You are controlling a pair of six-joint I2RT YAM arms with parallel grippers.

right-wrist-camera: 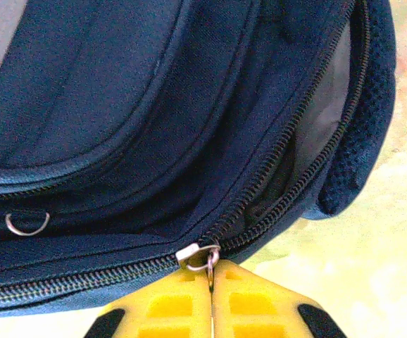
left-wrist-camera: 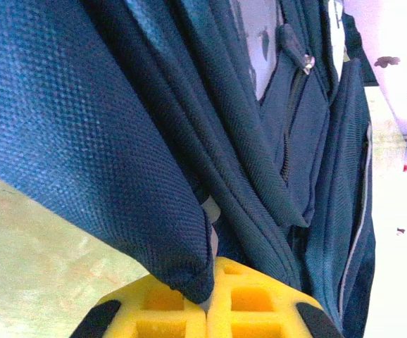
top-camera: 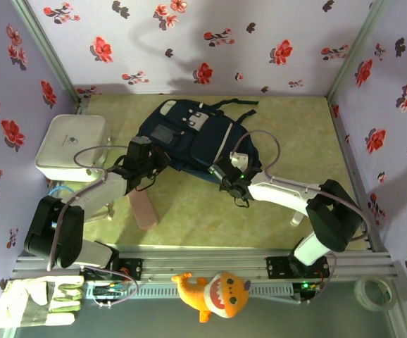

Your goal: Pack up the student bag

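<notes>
The student bag (top-camera: 189, 137), a navy-blue backpack with a grey patch, lies in the middle of the green table. My left gripper (top-camera: 143, 167) is at the bag's left edge. In the left wrist view its yellow fingers (left-wrist-camera: 165, 310) are shut on a fold of the bag's blue fabric (left-wrist-camera: 182, 271). My right gripper (top-camera: 226, 176) is at the bag's near right edge. In the right wrist view the right gripper (right-wrist-camera: 211, 282) is shut on the metal zipper pull (right-wrist-camera: 210, 262). Right of the slider (right-wrist-camera: 193, 252) the zip gapes open; left of it the teeth are closed.
A white rounded box (top-camera: 70, 144) stands left of the bag. A flat pink item (top-camera: 145, 210) lies on the table near the left arm. On the near rail lie a work glove (top-camera: 38, 299), an orange plush shark (top-camera: 214, 294) and a tape roll (top-camera: 374, 292).
</notes>
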